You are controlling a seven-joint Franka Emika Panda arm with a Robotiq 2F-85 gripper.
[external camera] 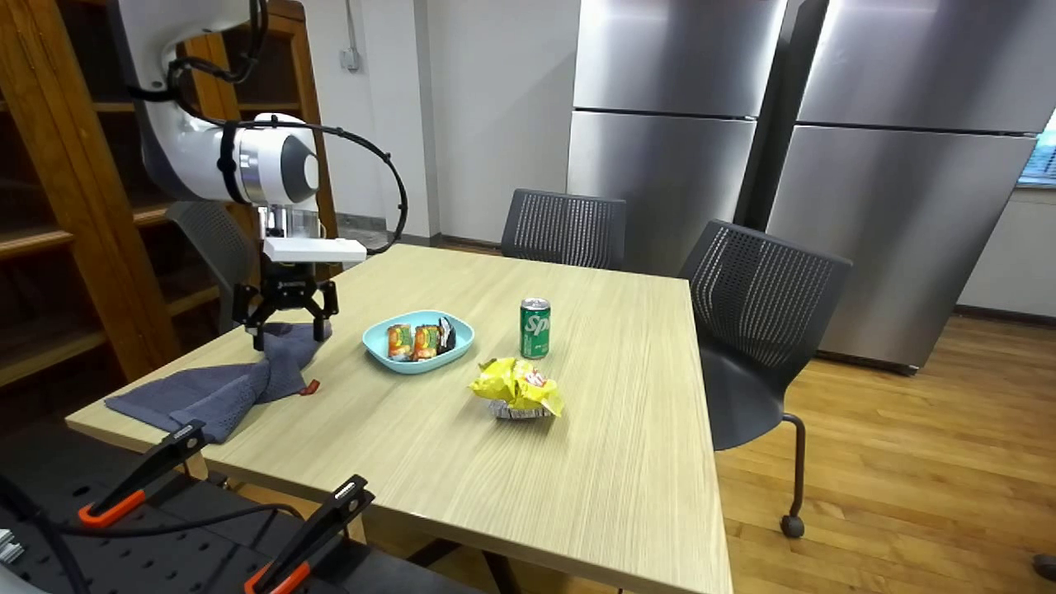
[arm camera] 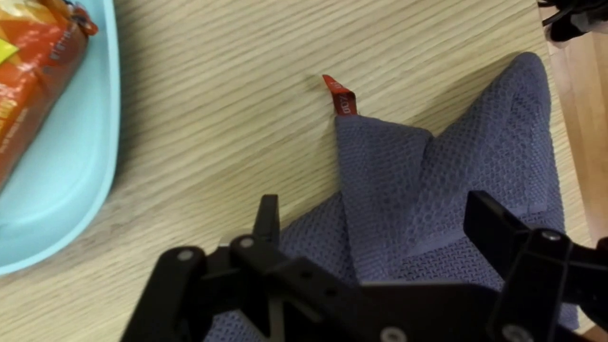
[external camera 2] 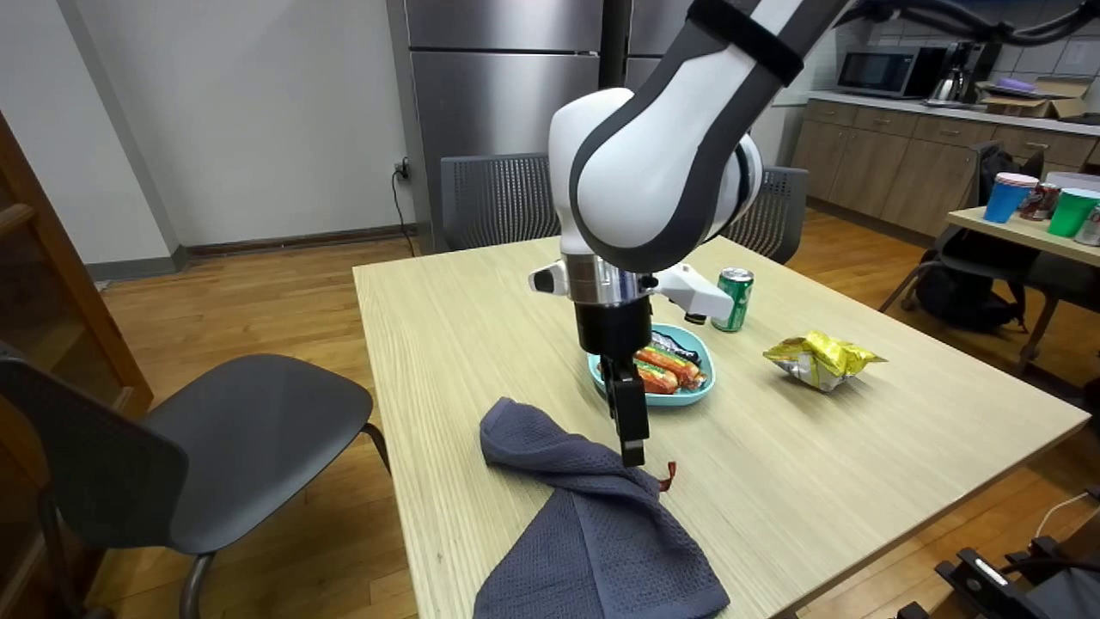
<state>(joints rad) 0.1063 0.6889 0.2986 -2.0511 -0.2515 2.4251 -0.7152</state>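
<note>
Claw: I have the gripper (external camera: 289, 334) pointing down at the towel (external camera 2: 619, 524), its fingers (arm camera: 267, 216) spread well apart; my wrist view shows folds of the towel between them, but I cannot tell whether they touch it.
Towel: grey-blue, rumpled and folded over itself, on the near left part of the table (external camera: 627, 462) in an exterior view.
Tag: a small red tag (arm camera: 344, 102) juts from the towel's edge, curled.
Dish: right of the gripper in an exterior view I see a light blue dish (arm camera: 80, 156), apart from the towel, holding orange-red snack packages (external camera: 426, 341) and a dark wrapper (external camera: 447, 334).
Can: a green soda can (external camera: 535, 330) stands upright, right of the dish there.
Bag: a crinkled yellow bag (external camera: 516, 386) lies on the can's near side.
Seating: I see a dark chair (external camera: 565, 227) at the table's far edge.
</note>
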